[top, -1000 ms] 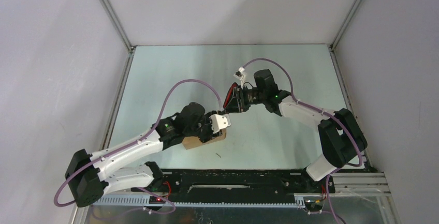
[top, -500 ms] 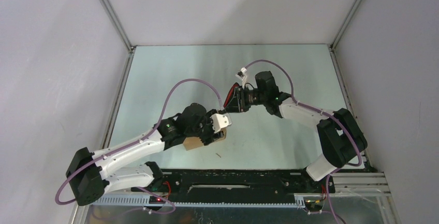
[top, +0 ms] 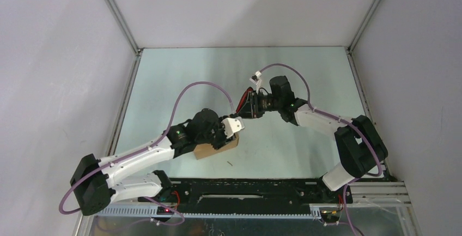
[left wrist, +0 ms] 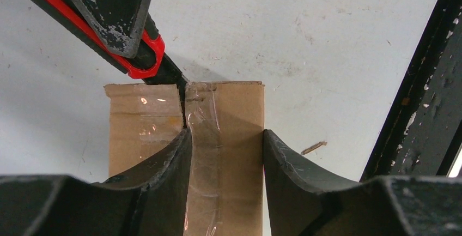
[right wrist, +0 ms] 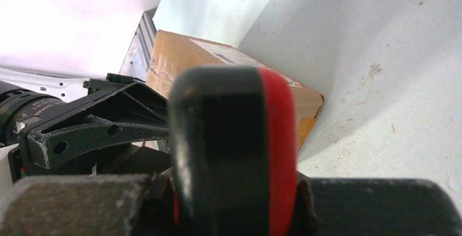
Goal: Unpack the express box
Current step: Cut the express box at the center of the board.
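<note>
Seam-cutting is in hand: left gripper (left wrist: 226, 140) clamped on the express box (left wrist: 237, 110), by the near edge of the table (top: 310, 78); utility knife (left wrist: 144, 61), pinched in the right gripper (top: 248, 107), has its tip at the taped seam (left wrist: 188, 101). Next, I judge, draw it along the seam; open room lies far and right.

Right gripper (right wrist: 234, 206) clamped on utility knife (right wrist: 234, 149); black-and-red handle is blurred and fills centre. Behind it: express box (right wrist: 185, 64) on tabletop (right wrist: 381, 56), white label on upper face. Left gripper (right wrist: 98, 132) at box's left.
</note>
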`<action>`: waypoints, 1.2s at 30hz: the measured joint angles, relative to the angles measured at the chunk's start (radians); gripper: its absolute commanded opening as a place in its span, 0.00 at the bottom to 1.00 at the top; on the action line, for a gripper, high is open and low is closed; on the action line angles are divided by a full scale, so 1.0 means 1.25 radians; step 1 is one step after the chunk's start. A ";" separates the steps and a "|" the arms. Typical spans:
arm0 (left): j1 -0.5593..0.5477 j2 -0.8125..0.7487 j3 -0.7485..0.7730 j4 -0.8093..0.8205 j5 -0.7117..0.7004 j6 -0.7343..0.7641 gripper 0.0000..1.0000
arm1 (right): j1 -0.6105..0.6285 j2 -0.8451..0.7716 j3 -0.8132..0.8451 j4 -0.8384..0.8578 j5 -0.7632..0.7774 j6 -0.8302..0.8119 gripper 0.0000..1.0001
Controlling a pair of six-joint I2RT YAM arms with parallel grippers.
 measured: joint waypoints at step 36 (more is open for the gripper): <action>-0.163 -0.098 -0.176 0.328 -0.375 0.036 0.00 | -0.063 -0.020 -0.228 0.385 0.069 0.331 0.00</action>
